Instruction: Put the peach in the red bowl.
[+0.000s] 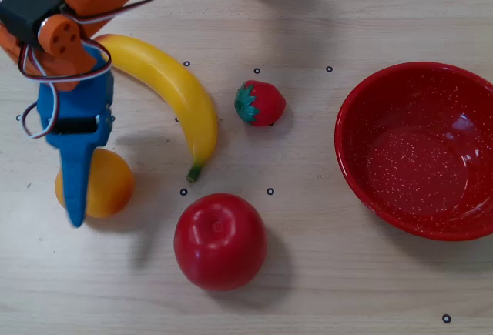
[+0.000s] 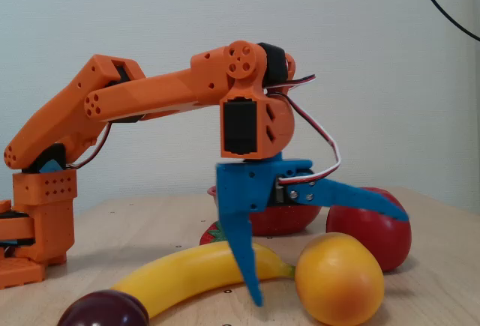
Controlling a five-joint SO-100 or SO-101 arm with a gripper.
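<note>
Peach (image 1: 104,185) is seen on the bench (image 1: 323,273), not yet grasped; gripper (image 2: 330,255) is spread wide over it. Red bowl (image 1: 420,150) is empty; grasp, carry, release remain.

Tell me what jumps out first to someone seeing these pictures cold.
The orange arm with its blue claw stands out, jaws spread wide and straddling the peach at the left of the overhead view. Next comes the big red bowl at the right edge, empty. Between them lie a banana, a strawberry and a large red apple.
</note>
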